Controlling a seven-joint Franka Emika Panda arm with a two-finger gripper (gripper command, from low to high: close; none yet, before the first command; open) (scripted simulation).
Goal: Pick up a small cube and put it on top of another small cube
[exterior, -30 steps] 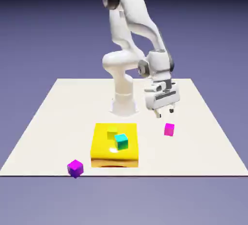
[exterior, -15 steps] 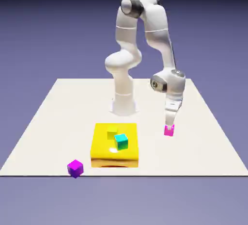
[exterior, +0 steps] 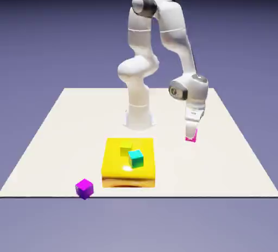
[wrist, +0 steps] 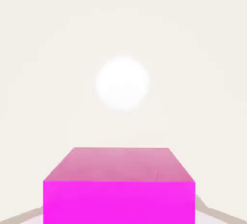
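- The claw (exterior: 191, 138) is closed on the pink cube (wrist: 119, 203), pinching it between its two fingers; the jaws stand apart only by the width of the cube.
- In the hand view, the cube fills the bottom middle, with a bright magenta face and a duller pink face above it. Pale parts of the fingers (wrist: 215, 218) show low down on both sides, against the cube.
- In the exterior view, the claw points down and hides much of the cube, leaving pink visible around the fingertips. Whether the cube's underside touches the bench (exterior: 65, 137) cannot be told.
- The cube is on the exterior view's right, well apart from the yellow block (exterior: 128, 181).
- A small yellow-green cube (exterior: 126, 149) and a teal cube (exterior: 136, 159) sit on top of the block. The teal one is nearer the camera and turned at an angle.
- A purple cube (exterior: 84, 188) lies at the bench's near edge, on the exterior view's left.
- The white arm (exterior: 172, 25) has dark round caps at its joints; the detail on the wrist cap (exterior: 177, 90) is too small to read.
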